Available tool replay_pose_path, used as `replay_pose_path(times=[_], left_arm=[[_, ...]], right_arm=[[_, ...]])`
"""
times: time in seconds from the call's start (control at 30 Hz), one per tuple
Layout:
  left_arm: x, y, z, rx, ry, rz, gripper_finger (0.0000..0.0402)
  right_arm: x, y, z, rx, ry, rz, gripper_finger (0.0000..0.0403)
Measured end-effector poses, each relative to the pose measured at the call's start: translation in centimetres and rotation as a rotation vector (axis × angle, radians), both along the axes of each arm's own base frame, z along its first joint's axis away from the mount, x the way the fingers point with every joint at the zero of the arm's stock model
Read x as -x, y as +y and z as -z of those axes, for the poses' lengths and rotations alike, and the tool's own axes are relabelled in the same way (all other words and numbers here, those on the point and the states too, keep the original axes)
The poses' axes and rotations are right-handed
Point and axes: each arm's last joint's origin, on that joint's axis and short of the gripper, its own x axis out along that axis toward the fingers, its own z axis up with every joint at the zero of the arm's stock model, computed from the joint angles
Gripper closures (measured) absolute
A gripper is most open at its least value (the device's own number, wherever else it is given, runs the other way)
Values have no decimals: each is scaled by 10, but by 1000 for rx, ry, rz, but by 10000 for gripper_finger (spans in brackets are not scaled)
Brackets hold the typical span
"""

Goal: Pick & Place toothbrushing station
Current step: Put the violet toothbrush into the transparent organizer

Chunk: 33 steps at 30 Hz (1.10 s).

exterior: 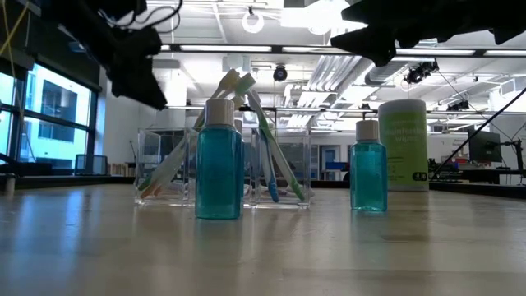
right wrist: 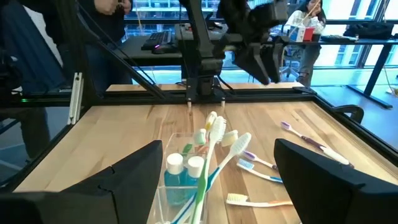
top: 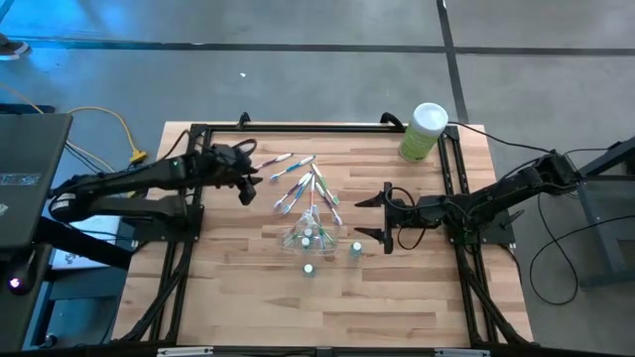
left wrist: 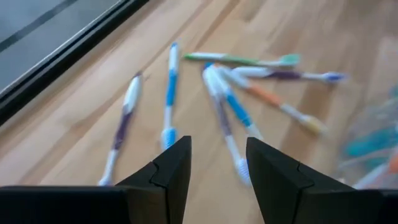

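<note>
The clear holder [top: 310, 236] stands mid-table with several toothbrushes [right wrist: 211, 140] leaning in it by their handles and two small blue white-capped bottles [right wrist: 184, 169] inside. More toothbrushes [top: 298, 178] lie flat on the wood beyond it, fanned out [left wrist: 230, 93]. Two further small bottles [top: 309, 268] [top: 355, 250] stand upright on the table near the holder. My left gripper [top: 250, 183] hovers left of the loose brushes, tilted down, open and empty [left wrist: 217, 155]. To the holder's right, my right gripper [top: 369, 218] is level and wide open, facing the holder [right wrist: 217, 149].
A tall green canister with a white lid [top: 425, 131] stands at the far right corner. Black frame rails [top: 191, 139] run along the table's left, far and right edges. Bare wood lies toward the near edge [top: 317, 317]. A person stands beyond the table [right wrist: 37, 37].
</note>
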Motion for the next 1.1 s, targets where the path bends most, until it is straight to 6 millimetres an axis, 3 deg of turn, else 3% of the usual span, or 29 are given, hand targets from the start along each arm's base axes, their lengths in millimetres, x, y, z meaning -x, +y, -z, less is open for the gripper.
replay_pose_path(times=[0.2, 0.53, 0.77, 1.1], left_arm=[[7, 20, 8, -3, 60, -110, 252], [17, 43, 42, 127, 109, -374, 252], [2, 61, 64, 152, 167, -460, 252], [-19, 77, 108, 167, 334, -430, 252]], right_arm=[[0, 0, 0, 0, 2, -4, 102], [1, 0, 5, 12, 54, -4, 102], [1, 0, 5, 11, 53, -4, 102], [1, 0, 5, 10, 55, -3, 102]])
